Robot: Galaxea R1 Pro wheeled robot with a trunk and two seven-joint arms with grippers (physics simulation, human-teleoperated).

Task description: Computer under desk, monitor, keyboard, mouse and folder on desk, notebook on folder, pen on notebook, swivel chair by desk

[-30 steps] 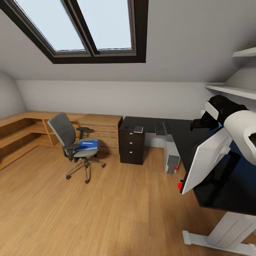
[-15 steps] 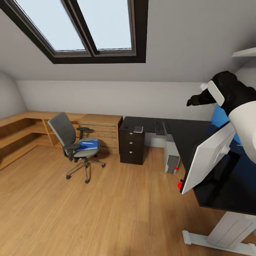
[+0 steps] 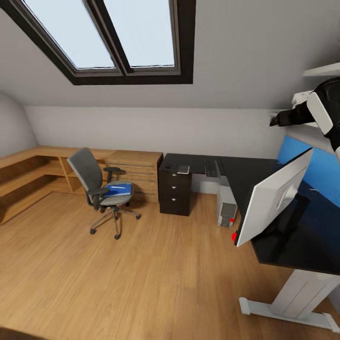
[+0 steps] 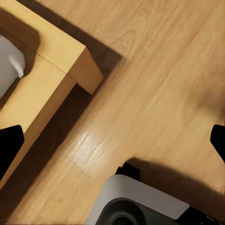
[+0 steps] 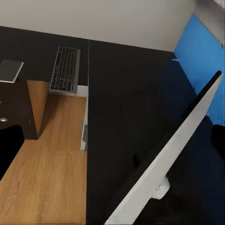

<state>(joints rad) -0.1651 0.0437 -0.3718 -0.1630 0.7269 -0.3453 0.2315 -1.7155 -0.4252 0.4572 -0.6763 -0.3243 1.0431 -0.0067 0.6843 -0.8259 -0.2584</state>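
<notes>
1. Standing on the wood floor (image 3: 141, 283) of the attic bedroom, the swivel chair (image 3: 97, 189) is well apart from the black counter (image 3: 245, 172), in front of the low wooden shelf units (image 3: 42, 170).
2. The blue folder (image 3: 117, 190) lies flat on the seat of the chair.
3. The keyboard (image 3: 211, 167) lies on the far part of the counter, near the wall.
4. The notebook (image 3: 183, 169) lies on the black drawer unit (image 3: 175, 191), and a small dark lump just beside it, the mouse (image 3: 167, 167), is on the same top.
5. The computer (image 3: 227, 208) stands on the floor under the counter, between the drawer unit and the near part of the counter.
6. The monitor (image 3: 274, 198) is on the near part of the counter with its white back toward the camera; it looks tilted.
7. The right claw (image 3: 278, 120) is raised in the air above the counter, near the white wall shelf (image 3: 321, 71); in the right wrist view its two dark fingertips (image 5: 9, 145) stand wide apart at the picture edges, so it is released and grasps nothing.
8. In the left wrist view the left claw points down at the floor beside a wooden furniture edge (image 4: 56, 65); its fingertips (image 4: 9, 145) are also far apart, released, with nothing between them.
</notes>
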